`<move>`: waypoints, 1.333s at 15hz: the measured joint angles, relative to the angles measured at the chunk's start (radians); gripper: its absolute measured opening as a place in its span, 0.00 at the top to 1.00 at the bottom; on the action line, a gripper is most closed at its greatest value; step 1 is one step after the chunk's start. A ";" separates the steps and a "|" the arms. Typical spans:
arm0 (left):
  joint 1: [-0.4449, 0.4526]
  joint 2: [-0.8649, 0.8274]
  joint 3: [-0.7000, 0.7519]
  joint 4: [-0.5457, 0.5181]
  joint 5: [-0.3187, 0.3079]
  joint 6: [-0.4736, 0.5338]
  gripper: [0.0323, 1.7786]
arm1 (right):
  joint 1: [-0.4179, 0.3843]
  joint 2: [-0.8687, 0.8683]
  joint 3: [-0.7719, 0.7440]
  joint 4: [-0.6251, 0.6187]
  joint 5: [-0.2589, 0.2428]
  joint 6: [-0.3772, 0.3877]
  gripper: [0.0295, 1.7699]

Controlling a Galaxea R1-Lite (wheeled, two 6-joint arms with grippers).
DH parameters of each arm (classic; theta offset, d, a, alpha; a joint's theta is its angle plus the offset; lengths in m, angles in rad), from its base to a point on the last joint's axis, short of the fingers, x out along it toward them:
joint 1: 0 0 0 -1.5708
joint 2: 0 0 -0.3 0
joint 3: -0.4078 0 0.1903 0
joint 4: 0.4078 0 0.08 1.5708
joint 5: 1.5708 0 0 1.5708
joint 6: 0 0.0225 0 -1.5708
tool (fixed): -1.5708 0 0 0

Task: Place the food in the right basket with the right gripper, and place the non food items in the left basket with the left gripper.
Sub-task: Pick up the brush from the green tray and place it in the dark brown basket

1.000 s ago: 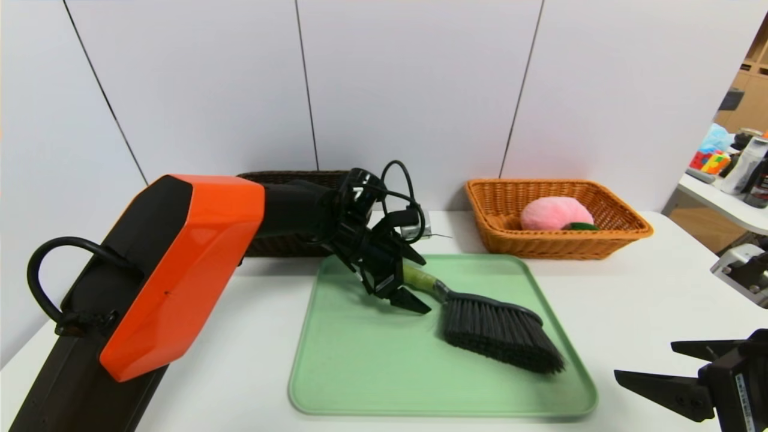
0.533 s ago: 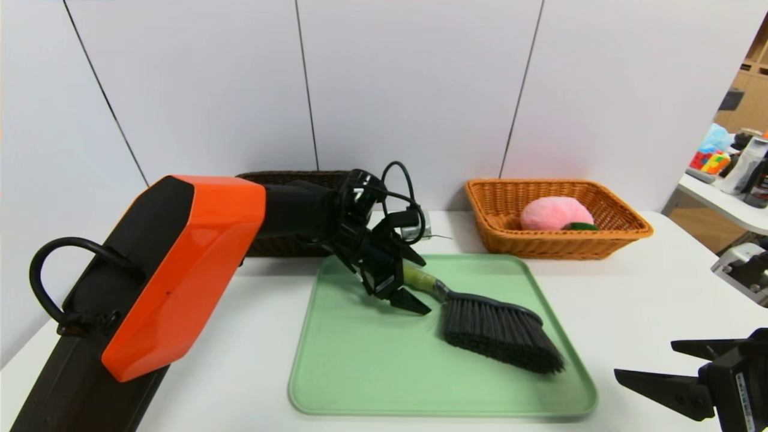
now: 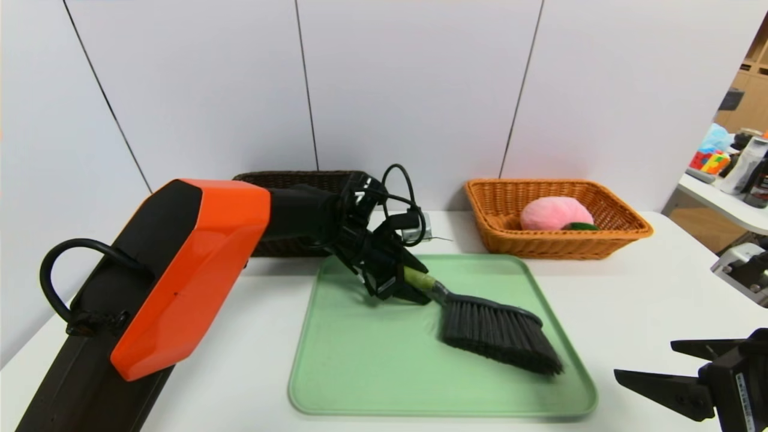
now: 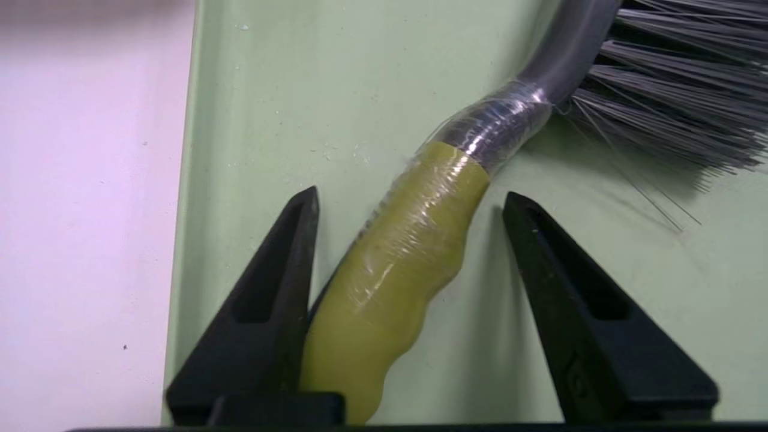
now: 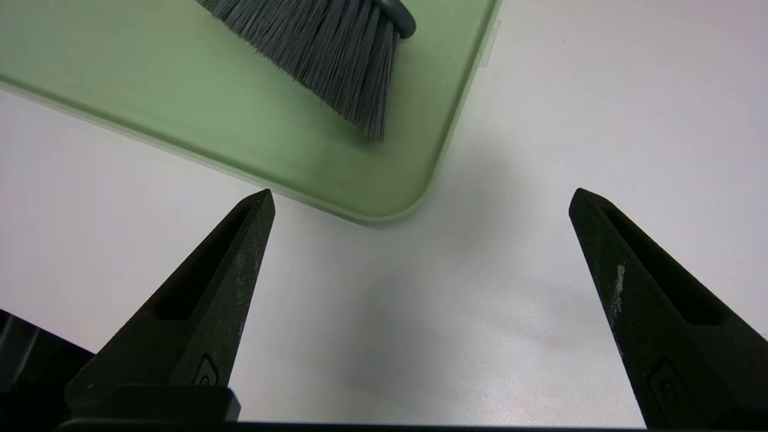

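Observation:
The dark grey-bristled brush [image 3: 498,336] lies on the green tray [image 3: 372,372], its yellow-green handle [image 4: 396,270] pointing toward the back left. My left gripper [image 3: 414,288] is down over that handle, open. One finger [image 4: 270,300] touches the handle's side and the other stands a little apart from it. The pink plush peach [image 3: 555,213] rests inside the orange-tan right basket [image 3: 552,243]. The dark brown left basket [image 3: 288,178] is largely hidden behind my left arm. My right gripper [image 3: 645,360] hangs open and empty over the table near the tray's front right corner [image 5: 384,210].
A side table with clutter [image 3: 732,162] stands at the far right. White wall panels close off the back just behind both baskets. Bare white tabletop surrounds the tray.
My left gripper's jaws have narrowed around the brush handle, after standing wide a second ago. The left arm shifted slightly. The brush, the peach and the right arm stayed where they were.

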 joint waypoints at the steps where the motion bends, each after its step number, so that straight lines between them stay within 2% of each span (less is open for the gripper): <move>1: 0.000 0.001 0.000 0.000 0.000 -0.002 0.49 | 0.000 0.000 0.000 0.000 0.000 0.000 0.04; 3: 0.000 0.001 0.000 -0.002 0.000 -0.002 0.59 | 0.000 0.001 -0.002 -0.002 0.000 0.000 0.04; 4: 0.000 -0.001 0.000 -0.002 0.001 -0.002 0.67 | 0.000 0.001 -0.002 -0.006 0.000 0.000 0.04; 5: 0.000 -0.002 0.000 -0.002 0.001 -0.003 0.70 | 0.000 0.001 -0.002 -0.012 0.000 0.000 0.04; 9: 0.001 -0.016 0.003 0.013 0.000 -0.005 0.71 | 0.000 0.001 0.002 -0.016 0.001 0.000 0.04; 12: 0.000 -0.037 0.002 0.020 -0.003 -0.005 0.80 | 0.000 0.000 0.003 -0.017 0.013 0.002 0.04; 20: -0.001 -0.063 0.002 0.031 0.000 -0.006 0.80 | 0.000 -0.013 0.014 -0.017 0.020 0.000 0.04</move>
